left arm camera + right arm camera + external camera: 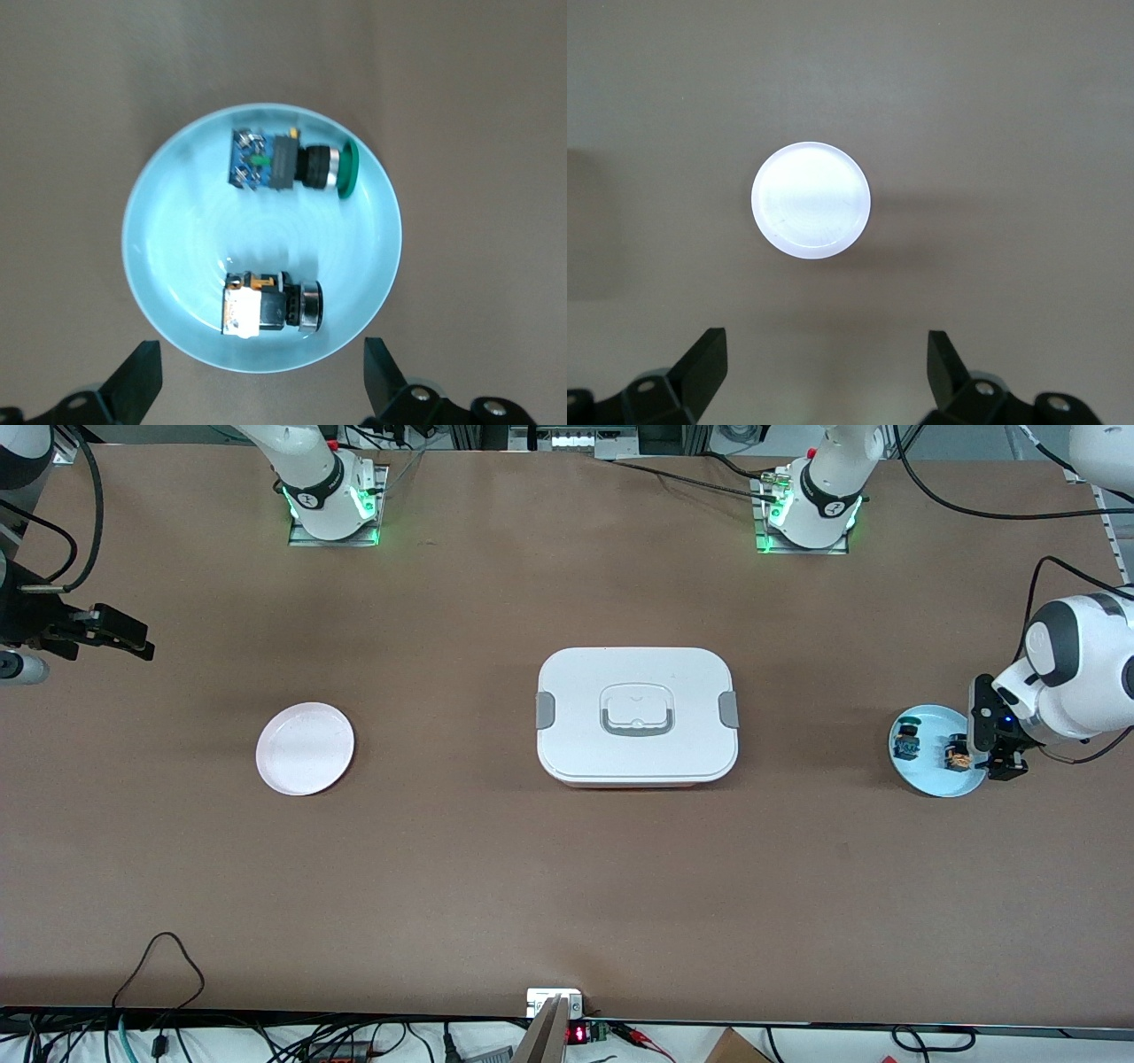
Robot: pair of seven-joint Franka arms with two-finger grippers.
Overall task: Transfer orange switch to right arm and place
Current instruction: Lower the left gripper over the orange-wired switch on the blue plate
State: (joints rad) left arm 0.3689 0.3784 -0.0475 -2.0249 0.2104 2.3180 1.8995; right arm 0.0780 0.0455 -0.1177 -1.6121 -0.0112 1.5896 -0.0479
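Observation:
The orange switch [957, 755] lies on its side in a light blue plate [930, 777] at the left arm's end of the table. In the left wrist view the orange switch [266, 305] lies in the plate [177, 239], with its orange-tan part on top of a white block. My left gripper [994, 753] hangs over the plate's edge just beside the orange switch, open and empty; it also shows in the left wrist view [261, 363]. My right gripper [124, 635] waits high above the right arm's end of the table, open and empty; it also shows in the right wrist view [827, 350].
A black-blue switch with a green cap [907, 741] lies in the same blue plate; it also shows in the left wrist view [288, 163]. A pale pink plate [305, 748] lies toward the right arm's end of the table. A white lidded box [636, 716] stands at the middle.

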